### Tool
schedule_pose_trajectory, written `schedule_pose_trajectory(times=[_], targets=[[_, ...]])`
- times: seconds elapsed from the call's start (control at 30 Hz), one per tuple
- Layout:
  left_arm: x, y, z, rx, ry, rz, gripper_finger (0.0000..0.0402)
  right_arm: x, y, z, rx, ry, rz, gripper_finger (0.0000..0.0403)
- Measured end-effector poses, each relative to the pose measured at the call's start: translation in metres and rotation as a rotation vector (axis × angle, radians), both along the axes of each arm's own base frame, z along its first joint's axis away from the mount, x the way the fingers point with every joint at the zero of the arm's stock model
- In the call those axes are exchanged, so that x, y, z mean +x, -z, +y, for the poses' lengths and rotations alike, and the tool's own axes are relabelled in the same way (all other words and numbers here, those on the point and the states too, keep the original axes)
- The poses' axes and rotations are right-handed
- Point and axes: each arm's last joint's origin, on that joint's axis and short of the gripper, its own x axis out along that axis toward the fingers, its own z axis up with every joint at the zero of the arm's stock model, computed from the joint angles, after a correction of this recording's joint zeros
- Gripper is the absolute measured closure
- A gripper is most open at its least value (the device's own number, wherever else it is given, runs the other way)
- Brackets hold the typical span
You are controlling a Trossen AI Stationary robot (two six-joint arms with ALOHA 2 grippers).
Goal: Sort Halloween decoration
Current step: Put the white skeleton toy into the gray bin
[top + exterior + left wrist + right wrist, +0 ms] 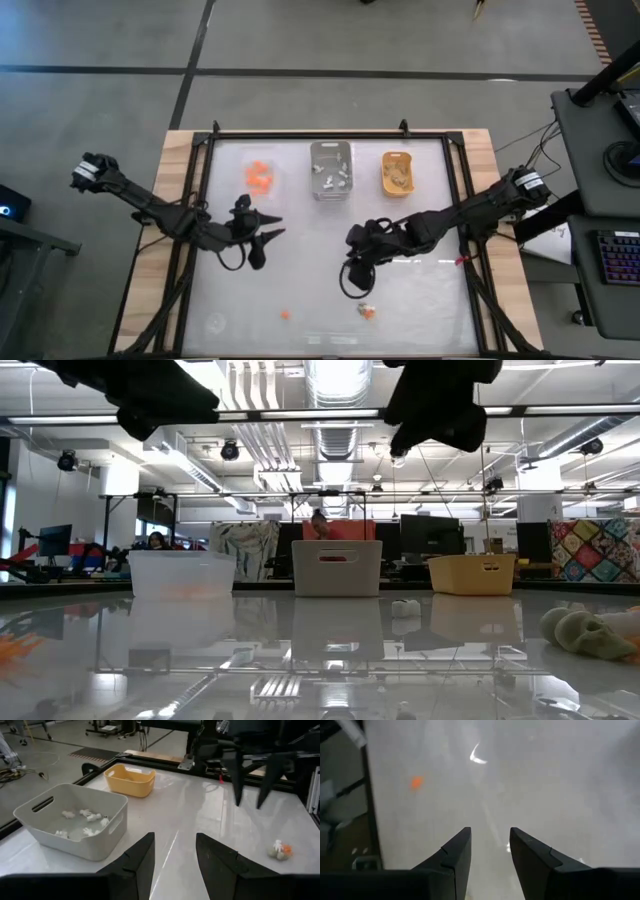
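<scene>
The left gripper (272,227) is being held above the white table (420,290), with its fingers parted and nothing gripped between them. Ahead of it, the grey tray (70,825) is being seen holding several white trinkets (82,822), and the yellow tray (129,780) is standing beyond that one. The clear tray (260,175), holding orange trinkets (259,177), is lying off to the gripper's side, near it.

The right gripper (357,283) is being pointed down at the table, its fingers (451,857) likewise set apart with a gap showing between them and nothing held. Just beyond its tips a small clump of trinkets (368,312), pale with an orange bit, is lying on the table; it is also being seen past the left gripper's fingers (279,850). A single small orange trinket (285,315) is lying farther off to the side of the right gripper, apart from the clump.
</scene>
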Motion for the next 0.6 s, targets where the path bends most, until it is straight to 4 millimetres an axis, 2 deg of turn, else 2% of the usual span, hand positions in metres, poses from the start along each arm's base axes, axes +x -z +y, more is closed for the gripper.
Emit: schedule_pose_trajectory(times=[0.1, 0.23, 0.3, 0.43, 0.6], targets=[[0.0, 0.0, 0.0, -0.007, -0.002, -0.004, 0.0275, -0.002, 0.002, 0.008, -0.012, -0.136, 0.016, 0.0278], [0.001, -0.003, -0.001, -0.022, -0.002, -0.032, 0.0275, -0.016, 0.011, 0.027, -0.17, -0.433, 0.036, 0.0278], [0.001, -0.004, -0.001, -0.031, -0.002, -0.049, 0.0275, -0.023, 0.016, 0.035, -0.229, -0.523, 0.058, 0.0278], [0.002, -0.005, -0.001, -0.03, -0.001, -0.053, 0.0275, -0.029, 0.019, 0.044, -0.373, -0.533, 0.039, 0.0274], [0.002, -0.004, -0.001, -0.03, 0.0, -0.054, 0.0275, -0.03, 0.018, 0.045, -0.539, -0.488, 0.013, 0.0253]])
